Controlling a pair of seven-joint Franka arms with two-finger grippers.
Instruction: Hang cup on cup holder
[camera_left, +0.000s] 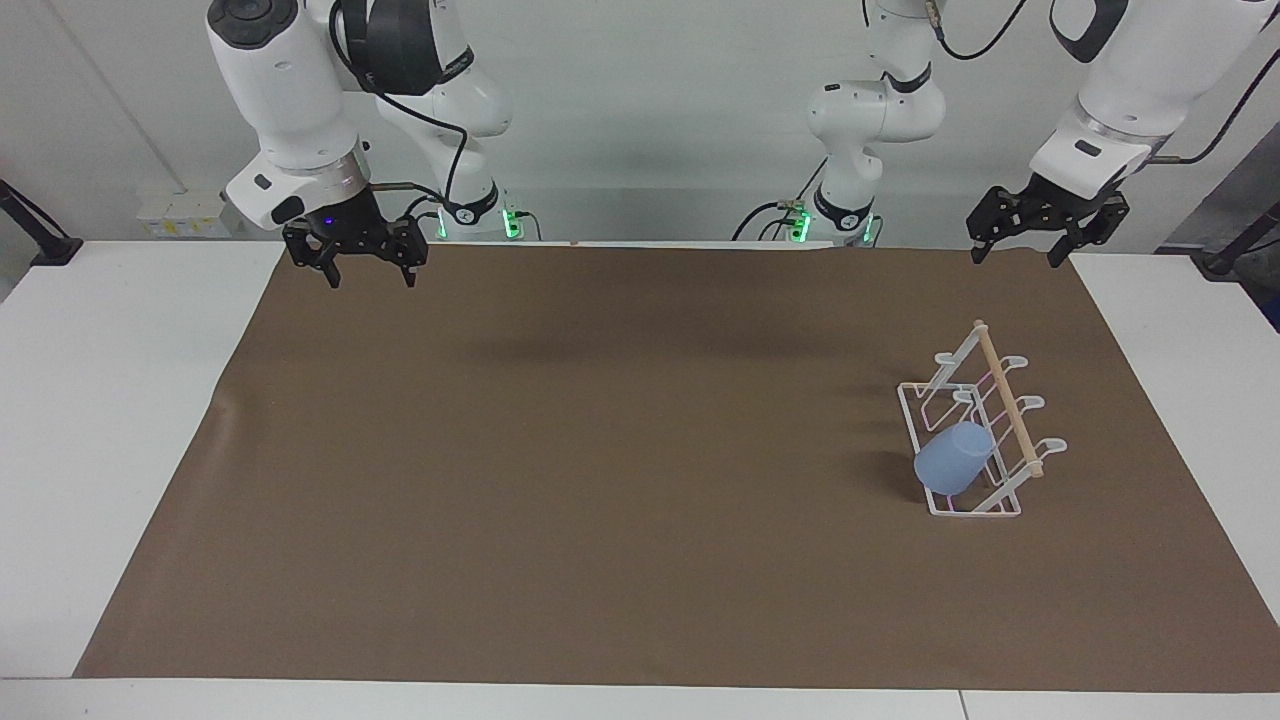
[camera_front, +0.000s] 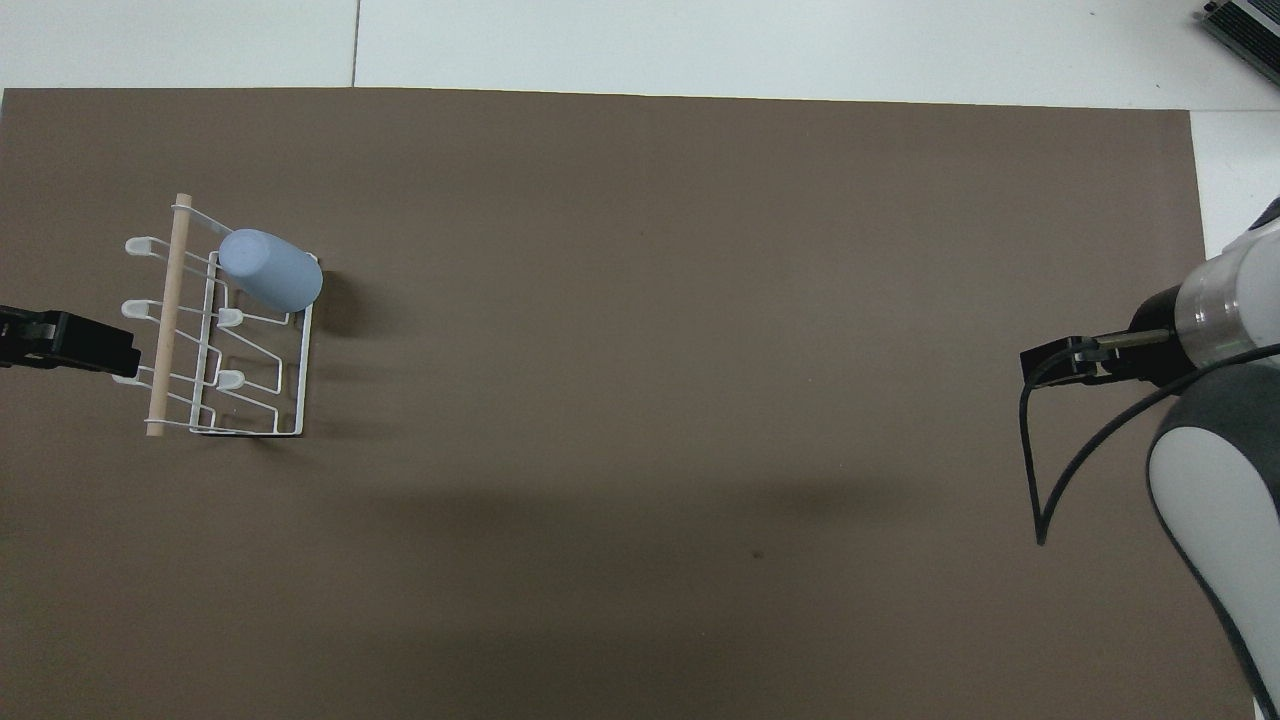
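The light-blue cup (camera_left: 953, 458) sits tilted, mouth down, over a prong of the white wire cup holder (camera_left: 1010, 405), at the holder's end farthest from the robots. It also shows in the overhead view (camera_front: 270, 270), on the holder (camera_front: 165, 320). The holder stands on the brown mat toward the left arm's end of the table. My left gripper (camera_left: 1015, 258) is open and empty, raised high above the mat, by the holder. My right gripper (camera_left: 370, 280) is open and empty, raised above the mat toward the right arm's end, where that arm waits.
A brown mat (camera_left: 600, 450) covers most of the white table (camera_left: 110, 400). White table strips border it at both ends. The right arm's wrist and its cable (camera_front: 1040, 480) hang over the mat's edge in the overhead view.
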